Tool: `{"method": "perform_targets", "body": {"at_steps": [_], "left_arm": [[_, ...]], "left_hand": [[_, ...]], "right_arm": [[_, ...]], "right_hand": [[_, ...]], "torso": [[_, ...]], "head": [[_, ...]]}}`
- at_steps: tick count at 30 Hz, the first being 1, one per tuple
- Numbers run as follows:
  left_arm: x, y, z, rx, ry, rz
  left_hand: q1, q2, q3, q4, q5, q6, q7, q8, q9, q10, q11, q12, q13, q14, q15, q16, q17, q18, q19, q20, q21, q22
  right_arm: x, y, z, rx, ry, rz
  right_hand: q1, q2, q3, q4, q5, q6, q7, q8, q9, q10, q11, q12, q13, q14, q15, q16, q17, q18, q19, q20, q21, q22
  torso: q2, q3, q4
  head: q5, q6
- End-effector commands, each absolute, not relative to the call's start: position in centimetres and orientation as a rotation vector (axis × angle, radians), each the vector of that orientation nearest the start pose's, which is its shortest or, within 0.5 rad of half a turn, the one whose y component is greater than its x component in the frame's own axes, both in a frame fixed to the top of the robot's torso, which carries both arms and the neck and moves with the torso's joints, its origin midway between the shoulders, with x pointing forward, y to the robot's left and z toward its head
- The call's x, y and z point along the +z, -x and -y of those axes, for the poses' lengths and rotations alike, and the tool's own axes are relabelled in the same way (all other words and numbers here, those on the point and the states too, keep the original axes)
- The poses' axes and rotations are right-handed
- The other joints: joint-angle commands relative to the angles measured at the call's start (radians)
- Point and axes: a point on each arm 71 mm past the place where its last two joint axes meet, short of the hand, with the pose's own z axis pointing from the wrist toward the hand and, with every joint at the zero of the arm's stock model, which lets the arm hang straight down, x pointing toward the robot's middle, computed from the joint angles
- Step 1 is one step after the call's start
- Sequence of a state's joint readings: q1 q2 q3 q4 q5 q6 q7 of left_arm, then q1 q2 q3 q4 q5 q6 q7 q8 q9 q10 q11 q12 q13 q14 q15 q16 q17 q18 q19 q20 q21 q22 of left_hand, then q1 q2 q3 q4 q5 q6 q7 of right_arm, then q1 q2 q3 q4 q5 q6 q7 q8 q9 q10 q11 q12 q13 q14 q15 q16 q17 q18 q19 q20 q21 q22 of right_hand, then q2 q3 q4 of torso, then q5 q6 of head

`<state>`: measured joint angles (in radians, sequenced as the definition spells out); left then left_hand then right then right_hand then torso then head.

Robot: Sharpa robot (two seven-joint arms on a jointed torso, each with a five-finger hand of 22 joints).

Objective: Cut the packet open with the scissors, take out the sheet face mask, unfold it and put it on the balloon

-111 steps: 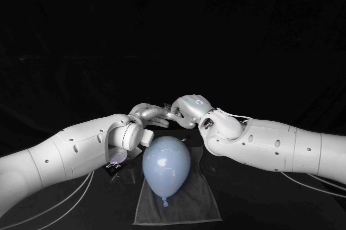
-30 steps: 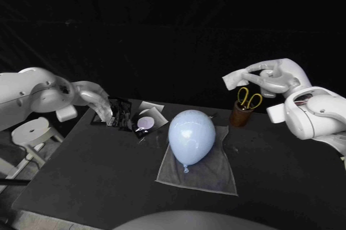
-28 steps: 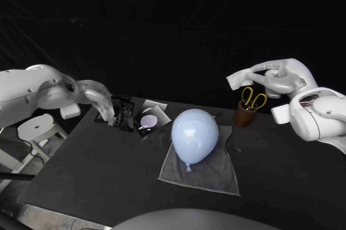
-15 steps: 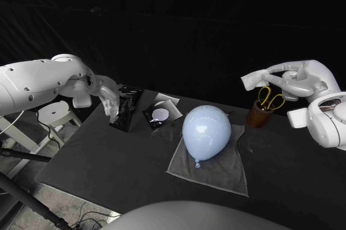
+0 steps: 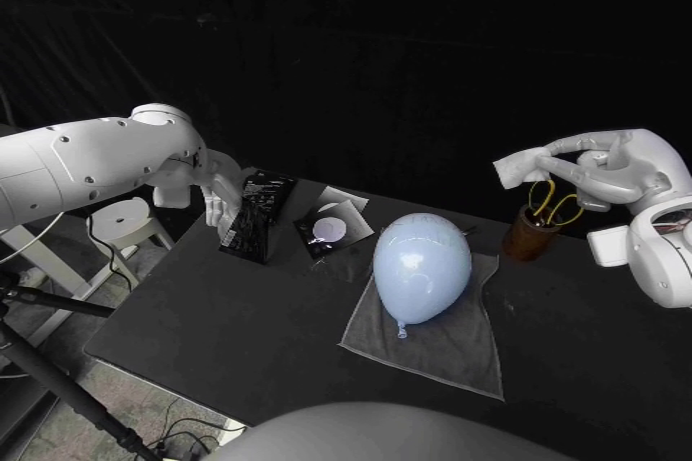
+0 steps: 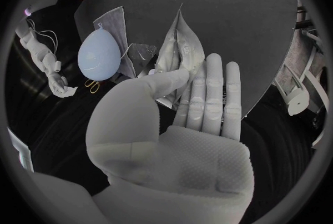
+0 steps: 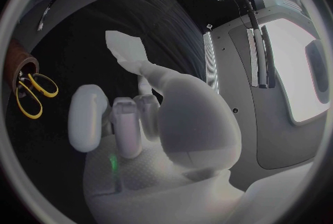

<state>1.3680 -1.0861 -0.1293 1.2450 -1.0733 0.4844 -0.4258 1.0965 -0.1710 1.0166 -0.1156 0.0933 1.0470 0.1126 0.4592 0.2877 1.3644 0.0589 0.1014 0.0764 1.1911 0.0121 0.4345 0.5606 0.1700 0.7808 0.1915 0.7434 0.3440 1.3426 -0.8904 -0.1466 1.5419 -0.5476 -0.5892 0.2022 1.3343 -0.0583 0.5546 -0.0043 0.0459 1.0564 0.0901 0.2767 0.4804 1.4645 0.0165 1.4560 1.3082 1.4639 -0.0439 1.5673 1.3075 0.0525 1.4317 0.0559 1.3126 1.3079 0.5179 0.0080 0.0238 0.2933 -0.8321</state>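
Observation:
A pale blue balloon [image 5: 421, 266] lies on a grey cloth [image 5: 440, 351] in the middle of the black table. My left hand [image 5: 216, 193] is out over the table's far left corner and pinches the dark face-mask packet [image 5: 257, 217] between thumb and fingers; the left wrist view shows the hand [image 6: 191, 107] with its thumb pressed on the packet [image 6: 182, 49]. My right hand [image 5: 603, 171] is raised at the right, above the scissors [image 5: 549, 202], and pinches a small white folded sheet [image 5: 518, 167]. In the right wrist view that hand [image 7: 139, 124] holds the sheet [image 7: 126, 48].
The yellow-handled scissors stand in a brown cup [image 5: 525, 239] at the cloth's far right corner. A small dark piece with a white patch [image 5: 326, 229] and a pale card [image 5: 345, 196] lie between packet and balloon. A white stool [image 5: 123, 221] stands off the table's left side.
The hands, once together above the balloon, have parted: the left went out left with the packet, the right out right with the white sheet. The camera has also shifted.

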Motion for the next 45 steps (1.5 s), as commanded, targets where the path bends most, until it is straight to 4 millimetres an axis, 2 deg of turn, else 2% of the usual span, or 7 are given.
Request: {"method": "perform_targets", "body": {"at_steps": [1, 23, 29, 33, 37, 40, 45], "left_arm": [[-19.0, -48.7, -42.9, 0.037, 0.319, -2.489], [-22.9, -49.6, -35.1, -0.234, 0.381, -2.563], [-23.7, -49.9, -34.1, -0.259, 0.418, -2.541], [-24.0, -50.2, -33.7, -0.263, 0.441, -2.518], [-24.2, -50.3, -33.6, -0.266, 0.456, -2.500], [-24.3, -50.3, -33.5, -0.268, 0.457, -2.500], [-24.4, -50.3, -33.4, -0.269, 0.447, -2.510]], "left_hand": [[-0.014, 0.001, 0.009, -0.007, 0.019, 0.007, -0.001, 0.009, 0.073, 0.014, -0.003, -0.003, 0.001, 0.006, 0.000, 0.007, 0.004, 0.011, -0.003, -0.003, 0.010, 0.006], [-0.050, 0.005, 0.020, -0.014, 0.052, 0.009, -0.001, 0.015, 0.083, 0.021, -0.004, -0.002, 0.003, 0.007, -0.001, 0.019, 0.012, 0.009, -0.012, -0.004, 0.034, 0.019], [-0.074, 0.012, 0.017, 0.004, 0.048, 0.000, 0.000, 0.019, 0.090, 0.017, -0.002, -0.003, 0.003, 0.001, 0.002, 0.023, 0.015, 0.008, -0.020, 0.005, 0.027, 0.013], [-0.118, -0.008, 0.002, 0.039, 0.037, -0.023, 0.002, 0.032, 0.105, 0.004, 0.002, -0.006, 0.004, -0.016, 0.008, 0.028, 0.021, 0.010, -0.026, 0.023, -0.009, -0.012], [-0.176, -0.071, -0.079, 0.119, 0.012, -0.055, 0.002, 0.051, 0.124, -0.018, 0.010, -0.002, 0.009, -0.045, 0.014, 0.045, 0.033, 0.014, -0.011, 0.048, -0.088, -0.069], [-0.188, -0.094, -0.152, 0.167, -0.004, -0.071, 0.012, 0.051, 0.126, -0.038, 0.016, 0.000, 0.013, -0.068, 0.023, 0.052, 0.037, 0.014, 0.001, 0.054, -0.128, -0.099], [0.007, -0.059, -0.598, 0.357, 0.006, -0.104, 0.025, 0.039, 0.113, -0.090, 0.026, 0.040, 0.034, -0.119, 0.033, 0.093, 0.046, 0.014, 0.054, 0.058, -0.229, -0.175]], "right_arm": [[-14.2, -49.8, 23.4, 1.056, -0.584, -1.433], [-14.5, -49.7, 23.0, 1.061, -0.577, -1.450], [-14.6, -49.7, 22.9, 1.063, -0.576, -1.453], [-14.6, -49.7, 22.8, 1.063, -0.576, -1.456], [-14.8, -49.7, 22.8, 1.062, -0.577, -1.460], [-14.9, -49.7, 22.8, 1.060, -0.579, -1.463], [-15.0, -49.7, 22.9, 1.057, -0.582, -1.465]], "right_hand": [[-0.001, 0.000, 0.004, -0.001, 0.003, 0.005, 0.000, 0.004, 0.002, 0.042, -0.004, 0.002, 0.184, 0.107, -0.007, 0.004, 0.263, 0.012, -0.004, 0.000, -0.006, 0.085], [-0.002, 0.002, 0.005, -0.004, 0.003, 0.002, 0.000, 0.008, 0.004, 0.042, -0.004, 0.002, 0.184, 0.107, -0.007, 0.004, 0.263, 0.012, -0.005, 0.000, -0.008, 0.084], [-0.002, 0.002, 0.005, -0.004, 0.003, 0.002, 0.000, 0.008, 0.004, 0.042, -0.004, 0.002, 0.184, 0.107, -0.007, 0.004, 0.263, 0.012, -0.005, 0.000, -0.008, 0.084], [-0.002, 0.002, 0.005, -0.004, 0.003, 0.002, 0.000, 0.008, 0.004, 0.042, -0.004, 0.002, 0.184, 0.107, -0.007, 0.004, 0.263, 0.012, -0.005, 0.000, -0.008, 0.084], [-0.002, 0.002, 0.006, -0.006, 0.003, 0.001, 0.001, 0.010, 0.005, 0.041, -0.004, 0.001, 0.183, 0.107, -0.007, 0.004, 0.263, 0.012, -0.005, 0.001, -0.008, 0.084], [-0.002, 0.002, 0.006, -0.006, 0.003, 0.001, 0.001, 0.010, 0.005, 0.041, -0.004, 0.001, 0.183, 0.107, -0.007, 0.004, 0.263, 0.012, -0.005, 0.001, -0.008, 0.084], [-0.002, 0.002, 0.006, -0.006, 0.003, 0.001, 0.001, 0.010, 0.005, 0.041, -0.004, 0.001, 0.183, 0.107, -0.007, 0.004, 0.263, 0.012, -0.005, 0.001, -0.008, 0.084]], "torso": [[0.001, 0.0007, -0.0007], [0.002, -0.0001, 0.0001], [0.002, 0.0000, -0.0002], [0.002, 0.0002, -0.0002], [0.003, 0.0009, -0.0003], [0.001, 0.0012, -0.0001], [0.001, 0.0009, -0.0001]], "head": [[-0.003, 0.003], [-0.035, 0.007], [-0.039, 0.009], [-0.042, 0.011], [-0.047, 0.013], [-0.049, 0.012], [-0.058, 0.014]]}}
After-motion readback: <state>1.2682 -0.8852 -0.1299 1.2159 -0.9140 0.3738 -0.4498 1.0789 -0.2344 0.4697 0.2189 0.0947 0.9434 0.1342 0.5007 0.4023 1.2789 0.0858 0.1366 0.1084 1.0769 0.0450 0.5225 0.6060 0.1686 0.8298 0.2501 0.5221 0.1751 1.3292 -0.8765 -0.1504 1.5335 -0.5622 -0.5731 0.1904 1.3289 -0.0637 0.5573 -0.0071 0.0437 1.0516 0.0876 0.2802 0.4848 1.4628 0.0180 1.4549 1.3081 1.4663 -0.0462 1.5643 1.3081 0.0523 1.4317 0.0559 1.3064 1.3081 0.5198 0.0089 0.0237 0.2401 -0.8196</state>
